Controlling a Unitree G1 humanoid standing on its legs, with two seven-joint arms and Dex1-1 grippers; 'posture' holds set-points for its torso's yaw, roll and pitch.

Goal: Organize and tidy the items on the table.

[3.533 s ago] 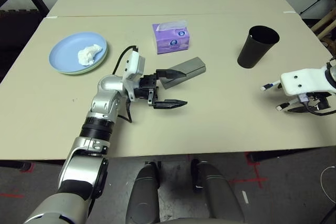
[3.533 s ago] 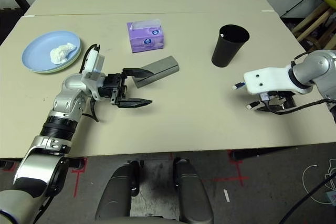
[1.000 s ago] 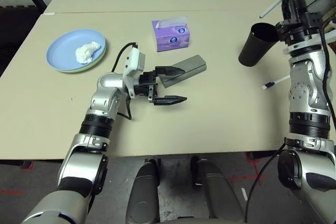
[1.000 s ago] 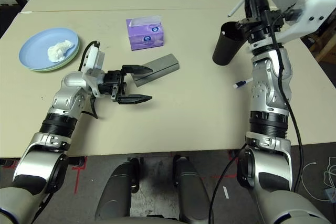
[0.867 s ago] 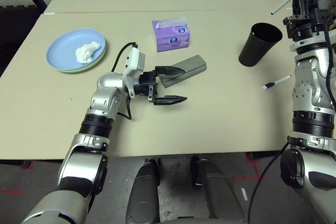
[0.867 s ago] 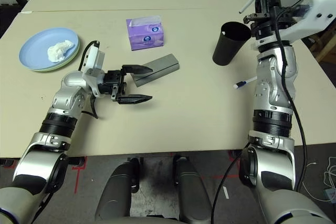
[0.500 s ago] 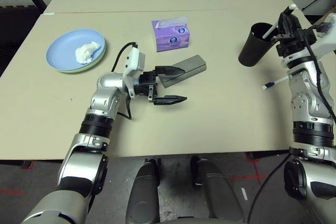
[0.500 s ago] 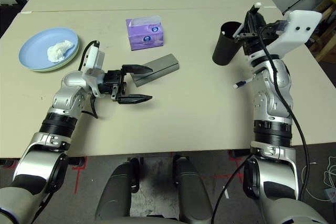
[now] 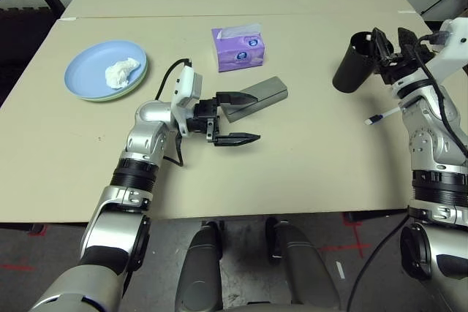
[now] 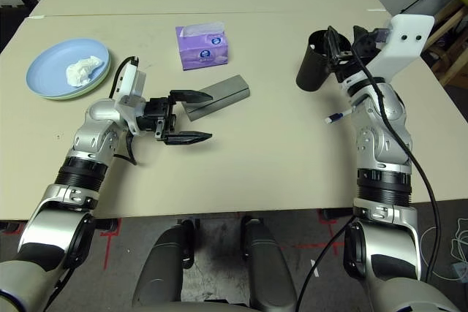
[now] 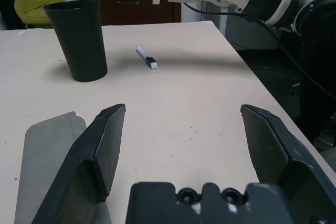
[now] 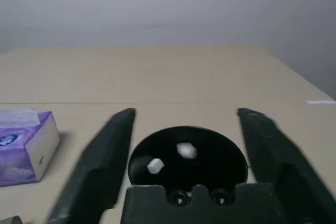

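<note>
Your right hand point(image 12: 184, 145) hangs directly above the mouth of the tall black cup point(image 9: 357, 63), fingers spread wide and gripping nothing. Look down through that wrist camera and you see two white pen ends point(image 12: 185, 150) lying inside the cup's dark interior. A further white pen point(image 9: 383, 114) with a dark tip lies flat on the tabletop point(image 9: 307, 173) just beside the cup, on the side nearer your right forearm.

Your left hand point(image 9: 235, 118) sits level over the middle of the tabletop, pointing toward the right side, its two fingers held well apart and empty. The far finger point(image 9: 238, 98) rests at the near end of the grey oblong glasses case point(image 9: 259, 98); whether it touches the case cannot be told. The case lies closed and angled on the tabletop.

Behind the case stands the purple tissue box point(image 9: 238, 50), a white tissue showing at its top. At the far left, the light blue plate point(image 9: 91, 74) is stacked on the pale green plate point(image 9: 139, 84), with the crumpled white tissue wad point(image 9: 122, 73) lying in the upper plate.
</note>
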